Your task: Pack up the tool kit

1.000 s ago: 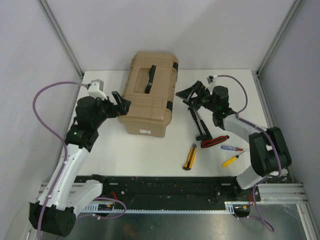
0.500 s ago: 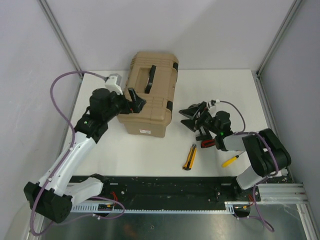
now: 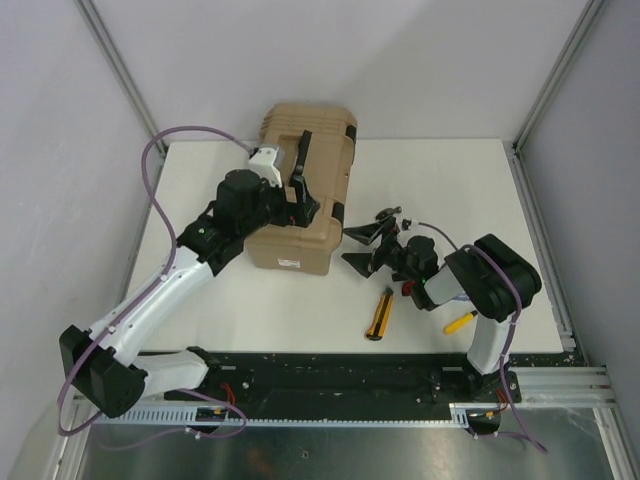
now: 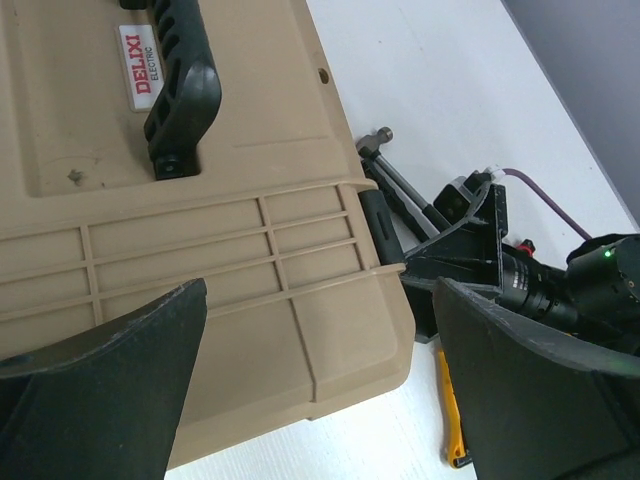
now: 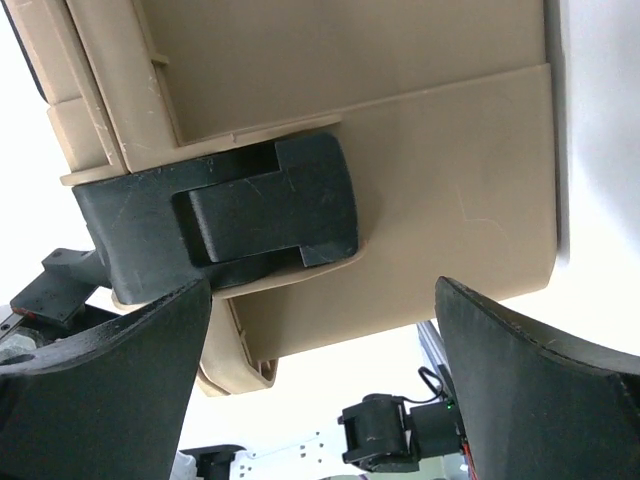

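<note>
The left gripper hangs over the lid of the tool kit. Its fingers are spread wide with nothing between them. In the left wrist view they fill the two lower corners of the frame, with the ribbed tan lid between and beyond them. The kit stands closed on the white surface, above centre and slightly left in the overhead frame. Its black handle lies in a recess at the upper left of the left wrist frame, and the red-and-white label is just beside the handle.

The right gripper is likewise spread and holds nothing. It sits at the centre of the overhead frame, just beside the kit's side wall and pointed at it. In the right wrist view its fingers take up the lower corners. A black latch lies flat against the tan wall at left of centre. Whether the gripper touches the kit cannot be told.

Further out, a yellow-and-black utility knife lies on the surface at lower centre of the overhead frame. A yellow-handled screwdriver lies to the right of the knife. A red-handled tool is mostly hidden under the right arm. In the left wrist view a metal-headed tool lies beside the kit; its kind is unclear.
</note>
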You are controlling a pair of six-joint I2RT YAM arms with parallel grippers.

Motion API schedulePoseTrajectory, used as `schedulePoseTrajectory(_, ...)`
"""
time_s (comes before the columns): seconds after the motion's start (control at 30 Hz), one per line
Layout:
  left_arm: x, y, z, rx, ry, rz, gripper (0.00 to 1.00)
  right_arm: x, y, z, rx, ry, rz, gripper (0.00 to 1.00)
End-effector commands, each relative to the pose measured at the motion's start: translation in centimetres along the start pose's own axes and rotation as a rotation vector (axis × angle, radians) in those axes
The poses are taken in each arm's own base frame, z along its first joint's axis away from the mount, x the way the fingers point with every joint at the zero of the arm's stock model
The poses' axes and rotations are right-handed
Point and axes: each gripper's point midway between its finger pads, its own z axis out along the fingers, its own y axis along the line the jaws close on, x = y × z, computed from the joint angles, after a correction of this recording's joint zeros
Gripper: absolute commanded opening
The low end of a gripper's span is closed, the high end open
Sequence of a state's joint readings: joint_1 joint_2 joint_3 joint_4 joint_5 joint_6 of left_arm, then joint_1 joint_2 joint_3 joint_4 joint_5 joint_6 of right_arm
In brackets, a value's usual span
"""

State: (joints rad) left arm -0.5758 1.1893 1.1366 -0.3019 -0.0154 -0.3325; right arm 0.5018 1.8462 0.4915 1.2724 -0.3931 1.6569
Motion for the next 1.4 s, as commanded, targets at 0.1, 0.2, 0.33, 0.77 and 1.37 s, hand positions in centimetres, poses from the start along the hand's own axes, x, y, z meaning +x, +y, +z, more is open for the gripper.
schedulePoseTrajectory(0.1,-2.7,-1.5,0.4,0.028,-0.063,0.034,0.99,0.4,8.8,-0.2,-0.356,-0.04,-0.123,0.99)
schedulePoseTrajectory(0.2,-2.4,-1.2,1.0,0.013,-0.05,0.022,0.99,0.4,9.5,0.1,-0.376,-0.047,-0.135,0.99)
schedulePoseTrajectory(0.33,-1.1,0.3,2.3,-0.065,-0.025,0.013,0.99,0.5,10.2,1.1,-0.399,-0.03,-0.14,0.99)
schedulePoseTrajectory(0.77,5.9,2.3,4.2,-0.12,0.145,-0.014,0.99,2.0,9.4,2.5,-0.389,0.022,-0.154,0.99)
schedulePoseTrajectory(1.37,2.7,2.3,2.9,-0.141,0.089,0.046,0.99,3.3,8.1,2.5,-0.188,-0.057,-0.262,0.99)
